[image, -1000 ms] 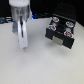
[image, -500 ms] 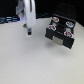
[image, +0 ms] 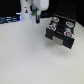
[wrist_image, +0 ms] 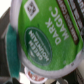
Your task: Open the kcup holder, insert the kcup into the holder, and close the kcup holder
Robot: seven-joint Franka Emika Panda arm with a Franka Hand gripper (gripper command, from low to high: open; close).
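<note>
kcup holder sits at exterior view's right, tray pulled out so slots are reachable. gripper hangs up high, well apart from it, jaws clamped on kcup for carrying over.

The kcup lid reads "DARK MAGIC" and "GREEN MOUNTAIN" (upside down, blurry)

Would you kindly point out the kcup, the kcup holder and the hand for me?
kcup (wrist_image: 42,37), wrist view, green printed top.
kcup holder (image: 61,31), exterior view, pull-out tray with pods.
hand (image: 35,19), exterior view, between the fingertips.
</note>
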